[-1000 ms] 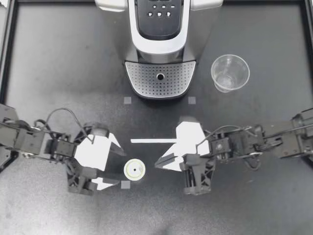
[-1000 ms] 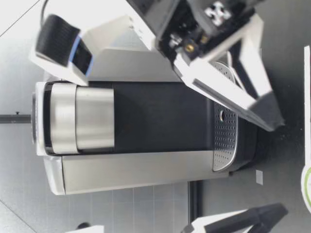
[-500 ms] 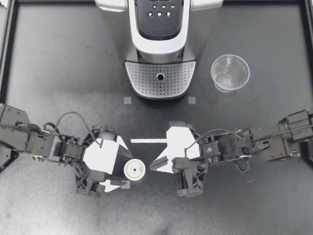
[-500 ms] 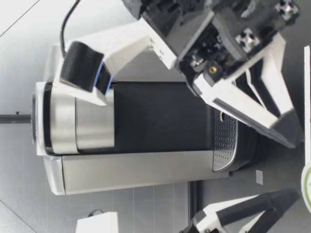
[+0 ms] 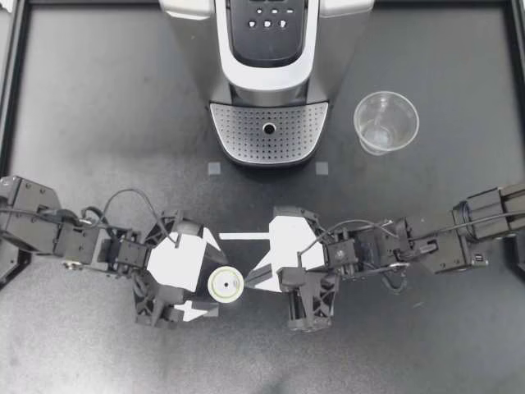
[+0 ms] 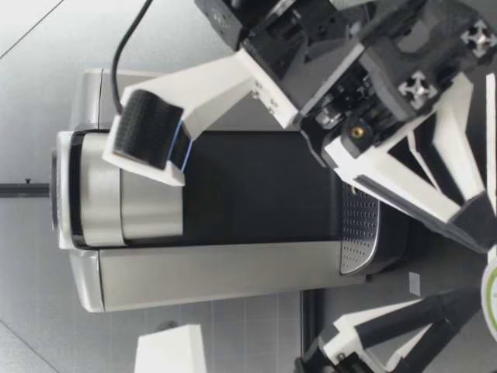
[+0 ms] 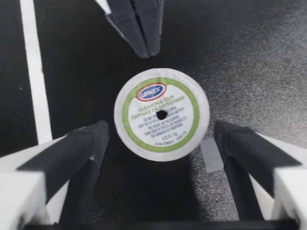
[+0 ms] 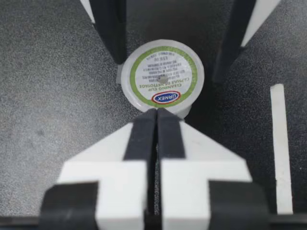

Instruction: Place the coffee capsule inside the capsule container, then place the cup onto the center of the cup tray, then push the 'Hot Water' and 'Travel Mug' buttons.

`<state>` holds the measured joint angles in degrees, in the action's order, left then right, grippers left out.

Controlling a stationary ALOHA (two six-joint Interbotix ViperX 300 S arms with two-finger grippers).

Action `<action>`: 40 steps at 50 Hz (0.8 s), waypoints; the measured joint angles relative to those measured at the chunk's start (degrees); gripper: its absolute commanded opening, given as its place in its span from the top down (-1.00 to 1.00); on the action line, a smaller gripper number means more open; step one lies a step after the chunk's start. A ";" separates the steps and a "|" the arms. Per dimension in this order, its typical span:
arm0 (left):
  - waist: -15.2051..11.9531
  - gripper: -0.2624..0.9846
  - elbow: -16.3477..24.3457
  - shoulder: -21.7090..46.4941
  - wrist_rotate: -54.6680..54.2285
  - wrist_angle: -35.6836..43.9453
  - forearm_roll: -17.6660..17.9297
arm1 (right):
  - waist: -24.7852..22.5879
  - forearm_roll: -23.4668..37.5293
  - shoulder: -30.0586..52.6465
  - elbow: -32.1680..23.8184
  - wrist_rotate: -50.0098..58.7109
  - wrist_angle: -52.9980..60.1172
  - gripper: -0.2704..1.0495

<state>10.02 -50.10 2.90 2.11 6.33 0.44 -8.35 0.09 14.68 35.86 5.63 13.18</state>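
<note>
My left hand (image 5: 215, 281) is spread wide around the capsule (image 5: 225, 284), lower centre of the top frame, with neither finger touching it. My right hand (image 5: 253, 277) is pressed together, tips just beside the capsule. The cup (image 5: 385, 121) stands upper right on the tabletop (image 5: 98, 123)

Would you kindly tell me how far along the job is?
Nothing done yet. In hand: my left gripper stands open around the capsule on the table; my right gripper is shut beside it. Left: loading the capsule, moving the cup to the tray, both buttons.
</note>
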 measured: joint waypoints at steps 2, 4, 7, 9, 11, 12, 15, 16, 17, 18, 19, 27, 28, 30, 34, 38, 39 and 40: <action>0.00 -0.72 0.09 0.09 0.26 0.00 0.00 | 0.00 0.00 0.18 0.09 0.00 0.09 0.47; -0.09 -0.72 0.18 0.26 0.26 -0.09 0.00 | -0.18 0.00 0.35 0.09 0.00 0.09 0.47; -0.09 -0.72 0.44 0.62 0.26 0.00 0.00 | 0.00 0.00 0.53 0.09 0.00 0.00 0.47; -0.09 -0.72 0.62 0.97 0.26 0.00 0.00 | -0.18 0.00 0.70 0.00 0.00 0.09 0.47; -0.18 -0.72 0.88 1.23 0.26 0.00 0.00 | 0.00 0.00 0.79 0.00 0.09 0.00 0.47; -0.18 -0.72 0.97 1.41 0.26 0.00 0.00 | -0.18 0.00 0.97 -0.09 0.00 0.00 0.47; -0.18 -0.71 1.67 1.85 0.26 -0.09 0.00 | -0.18 0.09 1.05 -0.26 -0.09 0.00 0.47; -0.18 -0.71 1.85 1.85 0.35 -0.09 0.00 | 0.00 0.00 1.05 -0.35 -0.09 0.09 0.47; -0.18 -0.71 1.93 1.85 0.35 -0.09 0.00 | -0.18 0.00 1.05 -0.44 -0.09 0.00 0.47; -0.09 -0.70 2.11 1.93 0.26 -0.09 0.09 | -0.18 0.00 1.05 -0.53 -0.09 0.00 0.47; -0.18 -0.70 2.20 1.93 0.26 -0.09 0.00 | -0.18 0.00 1.05 -0.62 -0.09 0.00 0.47; -0.18 -0.59 2.29 1.93 0.35 -0.26 0.00 | 0.00 0.09 1.14 -0.62 -0.09 -0.09 0.47; -0.18 -0.57 2.29 1.93 0.35 -0.26 0.00 | 0.00 0.09 1.14 -0.62 0.00 -0.09 0.47; -0.18 -0.53 2.29 1.93 0.26 -0.26 0.00 | -0.18 0.09 1.14 -0.62 -0.09 -0.18 0.47; -0.18 -0.44 2.29 1.93 0.26 -0.35 0.00 | -0.18 0.09 1.14 -0.70 -0.09 -0.35 0.47; -0.18 -0.35 2.20 1.93 0.26 -0.35 0.00 | -0.18 0.09 1.14 -0.62 -0.18 -0.44 0.47; -0.18 -0.33 2.29 1.93 0.26 -0.35 0.00 | -0.18 0.09 1.14 -0.62 -0.18 -0.44 0.47; -0.18 -0.30 2.29 1.93 0.35 -0.35 0.00 | -0.18 0.09 1.14 -0.62 -0.18 -0.53 0.47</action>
<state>9.84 -47.81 4.83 2.46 5.98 0.44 -8.53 0.18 15.82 35.24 5.45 12.66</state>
